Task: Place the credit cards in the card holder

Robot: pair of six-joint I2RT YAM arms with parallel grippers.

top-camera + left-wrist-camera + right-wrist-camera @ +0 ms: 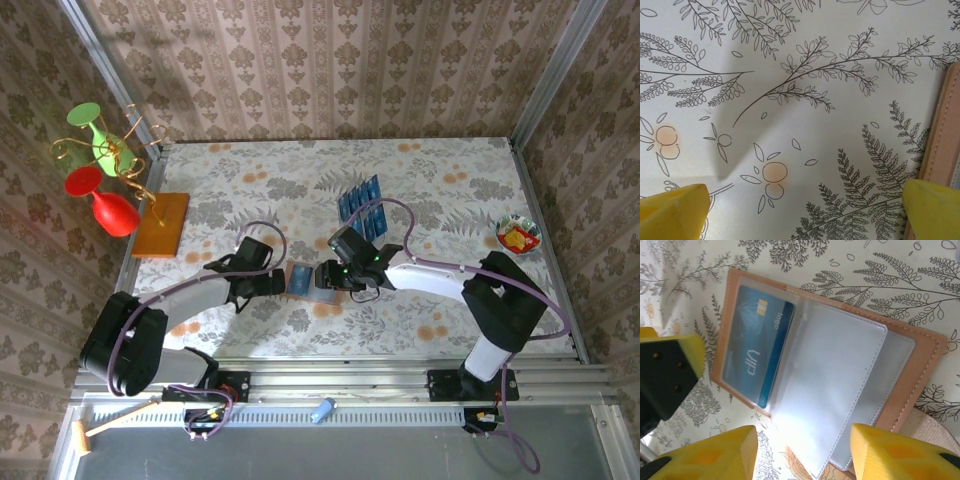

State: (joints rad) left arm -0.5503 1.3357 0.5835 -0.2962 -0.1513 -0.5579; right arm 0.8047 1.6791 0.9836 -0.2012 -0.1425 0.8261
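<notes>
A: What sits nearest, by the arms' bases?
B: A small blue cylinder (322, 410) on the rail, and a wooden-handled tool (95, 430) off to the left.
A: And the grippers?
B: Both are low over the middle of the table. The left gripper (272, 284) has its yellow fingers (675, 210) spread wide, with only the floral tablecloth (790, 100) between them. Its right finger is just beside the tan edge of the card holder (945, 140).
A: The right one?
B: The right gripper (803, 440) hangs over the holder with its jaws apart, gripping nothing. The holder lies open between the two grippers, its clear sleeves fanned out.
A: Anything inside?
B: One blue card (757, 352) marked VIP, tucked in the pocket on the left gripper's side.
A: The rest?
B: The other credit cards (362, 206) lie in an overlapping row just beyond the right gripper. Farther right is a small bowl (518, 235) with colourful contents. At the far left are an orange-brown board (162, 224), a red goblet (115, 212) and a green goblet (95, 125).
</notes>
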